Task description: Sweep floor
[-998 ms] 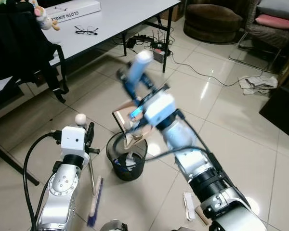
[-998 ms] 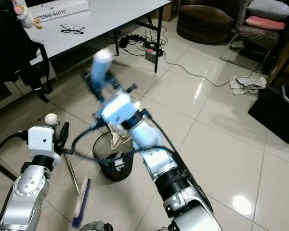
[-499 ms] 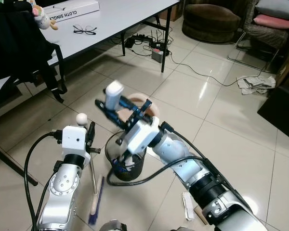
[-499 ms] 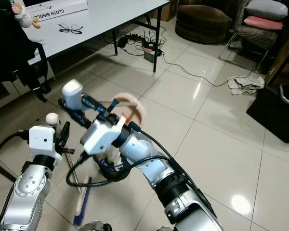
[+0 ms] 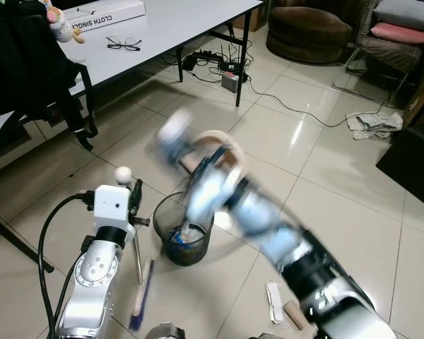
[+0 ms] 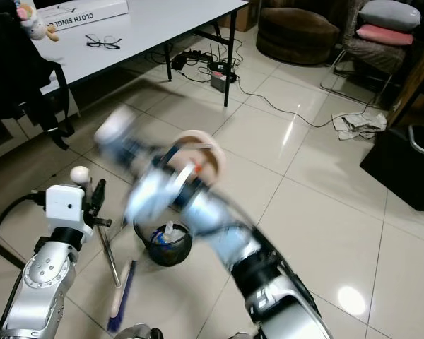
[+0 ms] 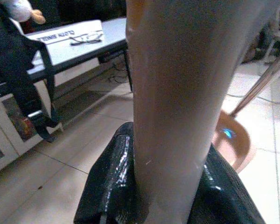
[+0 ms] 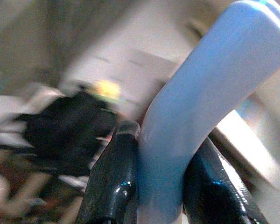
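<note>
While blurred, right jaws clamped on dustpan handle [image 8: 186, 116], left on broom handle [image 7: 172, 121]

Tiled floor [image 5: 325, 183], bin [image 5: 182, 236], perhaps paper [image 5: 275, 302]

Open tile lies right of the bin [image 5: 184, 240]; table legs [image 5: 246, 56] and cables [image 5: 297, 106] crowd the far floor.

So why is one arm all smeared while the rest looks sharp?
In the eye views the right arm is motion-blurred over the bin; left arm, table and tiles stay crisp, with lamp glare on the floor. The right wrist view is streaked behind the blue handle.
</note>
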Available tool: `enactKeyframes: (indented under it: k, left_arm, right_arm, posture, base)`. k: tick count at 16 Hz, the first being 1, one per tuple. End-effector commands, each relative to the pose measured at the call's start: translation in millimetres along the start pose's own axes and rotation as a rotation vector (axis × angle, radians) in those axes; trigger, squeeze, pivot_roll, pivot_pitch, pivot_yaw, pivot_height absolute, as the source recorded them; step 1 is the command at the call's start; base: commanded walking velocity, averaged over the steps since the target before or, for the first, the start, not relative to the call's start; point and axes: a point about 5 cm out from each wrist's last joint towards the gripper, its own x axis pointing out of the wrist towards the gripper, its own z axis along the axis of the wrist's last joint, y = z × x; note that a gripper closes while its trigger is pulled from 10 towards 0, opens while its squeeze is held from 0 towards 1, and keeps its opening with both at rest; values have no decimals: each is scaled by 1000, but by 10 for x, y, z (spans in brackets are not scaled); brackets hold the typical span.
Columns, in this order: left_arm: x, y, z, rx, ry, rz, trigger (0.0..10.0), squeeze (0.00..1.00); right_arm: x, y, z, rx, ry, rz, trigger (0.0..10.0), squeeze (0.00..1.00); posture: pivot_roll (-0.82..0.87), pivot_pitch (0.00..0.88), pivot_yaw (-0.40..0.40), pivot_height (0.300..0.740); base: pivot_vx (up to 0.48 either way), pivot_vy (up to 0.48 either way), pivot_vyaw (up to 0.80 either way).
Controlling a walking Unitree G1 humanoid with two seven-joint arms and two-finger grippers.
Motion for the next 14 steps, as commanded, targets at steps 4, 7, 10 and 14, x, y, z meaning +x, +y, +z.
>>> enactKeyframes:
  k: [4, 7, 10, 14]
  left_arm:
    - [3, -195, 106, -8, -36, -163, 10000, 0]
    - [4, -323, 83, -29, -19, -256, 10000, 0]
    - [-3, -347, 83, -32, -16, -285, 10000, 0]
    - [16, -333, 100, -46, -19, -311, 10000, 0]
  right_arm:
    - [-9, -1406, 270, -215, -24, -505, 10000, 0]
    - [-447, -1666, 27, -265, 255, -620, 10000, 0]
    - [-832, -1606, -194, -240, 495, -673, 10000, 0]
    - [-1114, -1494, -267, -167, 619, -710, 10000, 0]
  posture:
    - [12, 57, 19, 740]
    - [2, 61, 16, 740]
    - [-2, 63, 18, 740]
    - [-3, 63, 28, 740]
  base:
    - [0, 0, 0]
    - [0, 0, 0]
    - [0, 0, -533]
    - [0, 0, -800]
